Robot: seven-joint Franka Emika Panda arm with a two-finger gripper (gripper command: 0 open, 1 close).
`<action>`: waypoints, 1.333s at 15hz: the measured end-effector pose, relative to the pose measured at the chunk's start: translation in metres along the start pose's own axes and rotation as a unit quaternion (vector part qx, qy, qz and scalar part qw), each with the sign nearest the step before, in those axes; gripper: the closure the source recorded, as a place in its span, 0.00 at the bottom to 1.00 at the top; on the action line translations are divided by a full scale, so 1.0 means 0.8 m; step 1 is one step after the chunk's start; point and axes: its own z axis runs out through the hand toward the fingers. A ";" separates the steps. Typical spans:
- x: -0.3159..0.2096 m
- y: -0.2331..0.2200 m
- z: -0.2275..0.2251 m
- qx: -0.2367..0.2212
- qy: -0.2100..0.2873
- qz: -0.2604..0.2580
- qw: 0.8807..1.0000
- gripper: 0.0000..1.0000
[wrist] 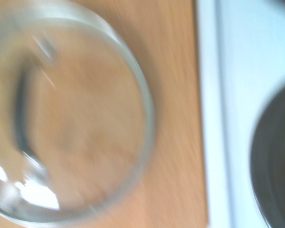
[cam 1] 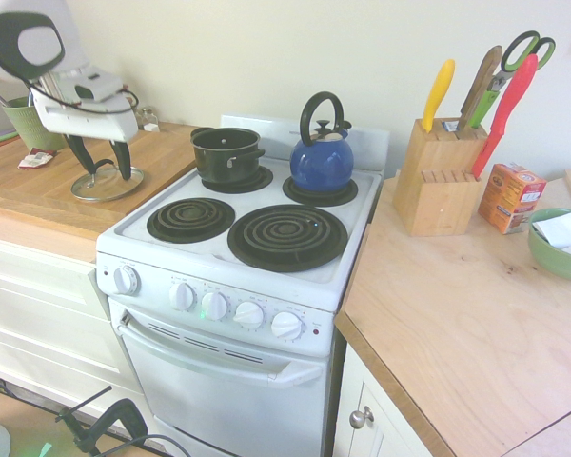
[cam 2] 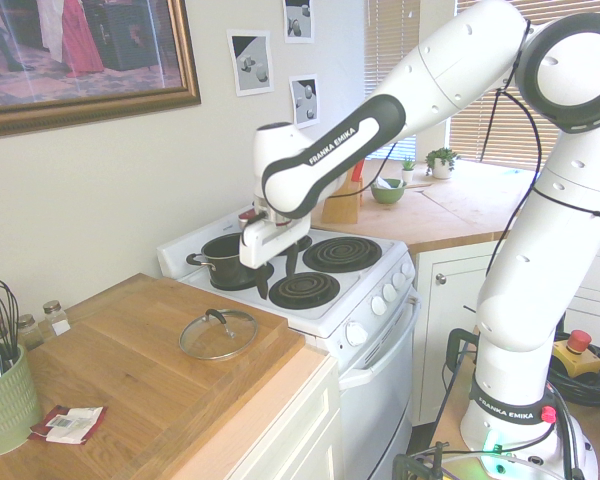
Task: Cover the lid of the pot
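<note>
Kitchen, wooden surface [cam 2: 130, 350] beside the stove [cam 2: 365, 300]: released hand [cam 2: 277, 279] nears the lid [cam 2: 218, 334] — next, descend, grasp its knob, carry to pot [cam 2: 230, 258].

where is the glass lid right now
The lid lies flat on the wooden counter beside the stove, apart from the pot on the back burner. In the first exterior view it sits at far left, below the open hand.

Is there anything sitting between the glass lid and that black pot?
Nothing stands between them. In the second exterior view, only bare wooden counter and the stove's white edge separate the lid from the pot.
</note>
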 end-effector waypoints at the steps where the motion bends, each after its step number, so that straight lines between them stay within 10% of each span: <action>1: -0.004 -0.024 -0.004 0.003 0.002 -0.003 1.000 0.00; 10: -0.019 -0.133 0.095 -0.042 -0.037 -0.003 0.998 0.00; 11: -0.014 -0.132 0.102 -0.046 -0.040 0.001 0.998 1.00; 20: -0.005 -0.138 0.115 -0.051 -0.043 0.017 0.998 1.00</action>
